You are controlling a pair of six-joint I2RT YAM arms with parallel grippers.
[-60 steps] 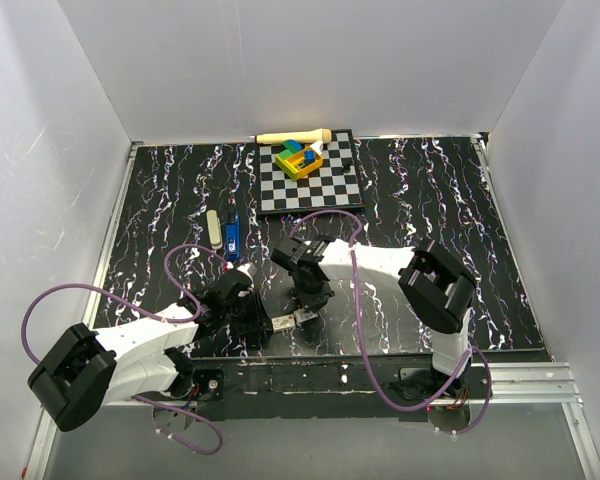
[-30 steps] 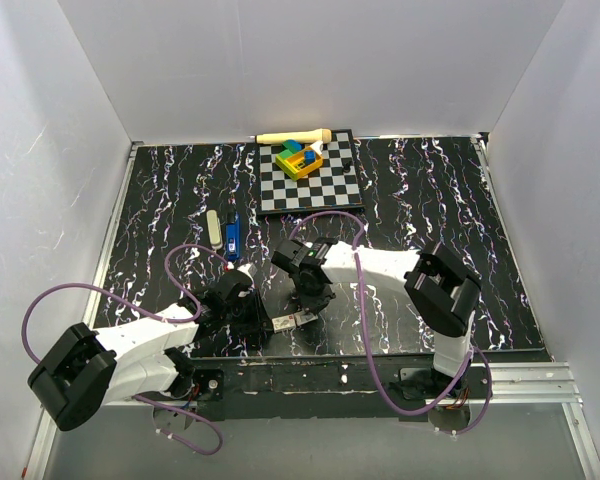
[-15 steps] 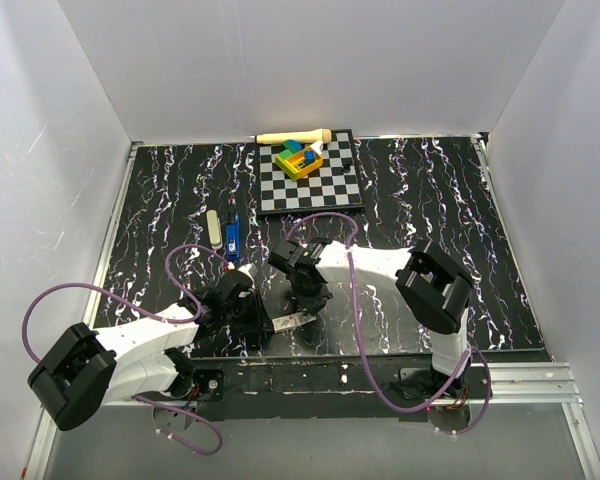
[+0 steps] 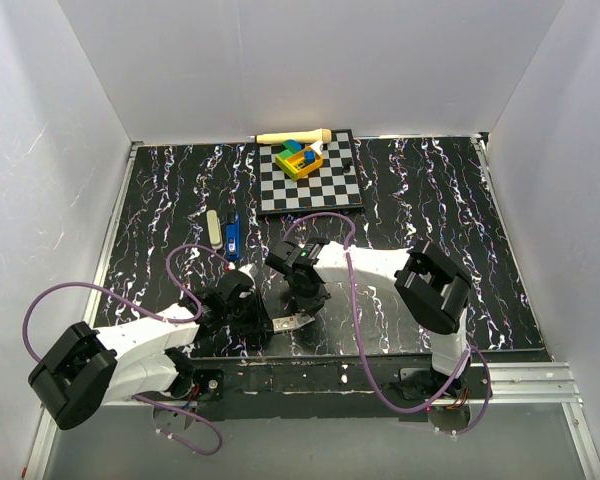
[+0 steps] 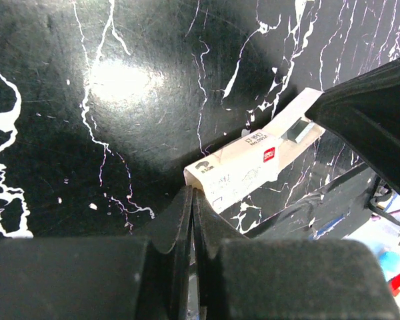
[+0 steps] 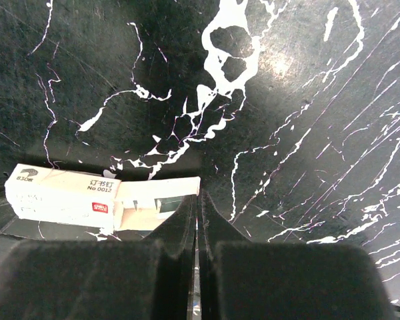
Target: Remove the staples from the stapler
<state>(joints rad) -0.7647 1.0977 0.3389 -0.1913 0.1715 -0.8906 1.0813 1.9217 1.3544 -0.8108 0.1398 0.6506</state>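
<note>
The blue stapler [image 4: 233, 238] lies on the black marbled table at the left, away from both grippers. A small white staple box [image 4: 289, 322] lies near the front edge between the grippers, its inner tray slid partly out. My left gripper [image 4: 271, 324] is shut, and its tips [image 5: 191, 195] touch the corner of the box's sleeve end [image 5: 243, 165]. My right gripper [image 4: 305, 311] is shut, and its tips [image 6: 198, 200] touch the end of the slid-out tray [image 6: 157, 198]. Each gripper pinches a thin edge of the box between its jaws.
A cream oblong piece [image 4: 213, 228] lies beside the stapler. A checkerboard [image 4: 325, 185] at the back carries coloured blocks [image 4: 298, 158], with a wooden stick [image 4: 292, 136] behind it. White walls enclose the table. Purple cables loop over both arms.
My right gripper has shifted a little left toward the left gripper, and the staple box between them has turned slightly. The stapler has not moved.
</note>
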